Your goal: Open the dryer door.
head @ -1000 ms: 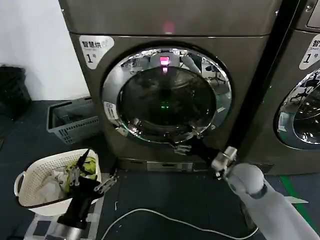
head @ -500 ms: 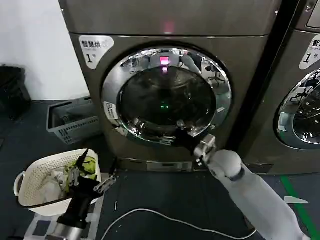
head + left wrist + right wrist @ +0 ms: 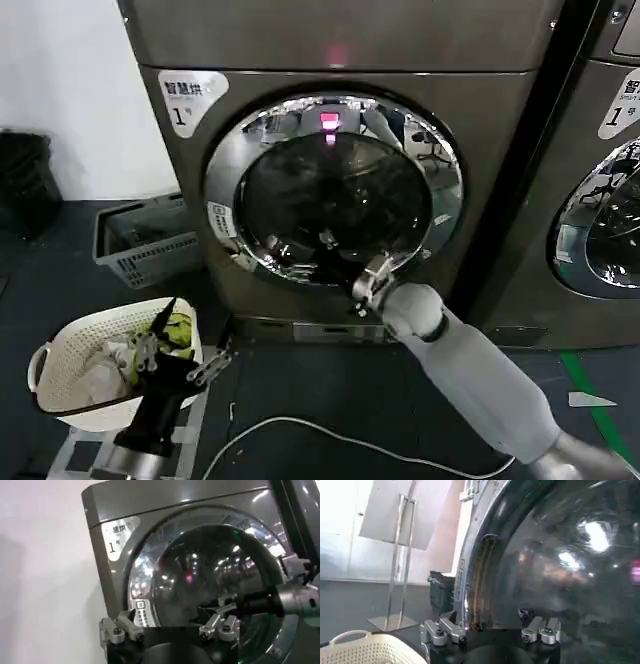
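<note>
The dryer is bronze-grey with a white "1" sticker. Its door, a chrome ring around dark glass, looks flush against the front in the head view. My right gripper reaches across from the right and sits open at the lower middle of the door, close to the glass. In the right wrist view the right gripper has the chrome ring between its spread fingers. My left gripper hangs open and empty low on the left, above the basket. The left wrist view shows the left gripper facing the door.
A white laundry basket with clothes stands on the floor at the lower left. A grey crate sits behind it by the wall. A similar machine stands on the right. A white cable lies on the dark floor.
My right arm has swung left along the door's lower rim, from its lower right edge to the lower middle of the glass. The left arm has not moved.
</note>
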